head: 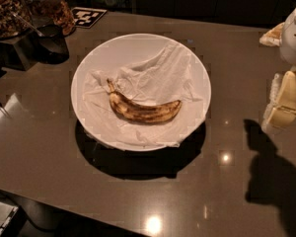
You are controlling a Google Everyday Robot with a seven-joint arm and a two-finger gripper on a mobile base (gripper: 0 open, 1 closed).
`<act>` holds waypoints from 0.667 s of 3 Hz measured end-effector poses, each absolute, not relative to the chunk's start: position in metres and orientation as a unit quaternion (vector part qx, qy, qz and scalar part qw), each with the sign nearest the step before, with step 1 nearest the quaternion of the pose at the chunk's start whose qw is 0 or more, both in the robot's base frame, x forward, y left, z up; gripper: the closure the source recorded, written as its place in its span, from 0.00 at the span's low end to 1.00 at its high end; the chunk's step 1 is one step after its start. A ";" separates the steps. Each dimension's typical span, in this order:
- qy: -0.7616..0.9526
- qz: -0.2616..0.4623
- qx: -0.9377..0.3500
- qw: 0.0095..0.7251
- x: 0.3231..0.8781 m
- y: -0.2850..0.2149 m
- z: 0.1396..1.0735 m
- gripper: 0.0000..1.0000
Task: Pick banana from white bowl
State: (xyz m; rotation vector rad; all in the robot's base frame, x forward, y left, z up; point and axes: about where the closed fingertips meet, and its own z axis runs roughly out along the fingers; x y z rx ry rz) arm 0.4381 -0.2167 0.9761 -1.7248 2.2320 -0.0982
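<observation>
Right, here's your scene: the overripe curved banana, yellow mottled with brown [144,110], lies flat in the near half of the large round shallow white bowl [130,46], stem pointing far-left, resting on the crumpled white paper liner [163,73] that fills the dish. Nothing else is in that bowl. Your cream-coloured gripper [282,102] hangs at the right edge, well apart from the bowl and above the glossy brown table [49,167]; it's set wide open. Now the hazards. That paper bunches up right beside the fruit, so a low grab could pinch a fold along with the banana and drag the liner out. The fruit looks soft, so a hard squeeze may mash it. It lies low, so coming in from the right you risk clipping the rim, and on that slick tabletop the bowl could skate. Far left, the dark glass jars of nuts [5,6] stand beside a black-and-white patterned marker [88,17], well clear of your path.
</observation>
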 end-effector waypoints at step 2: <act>0.795 -0.055 -0.588 0.139 0.435 -0.210 0.979 0.00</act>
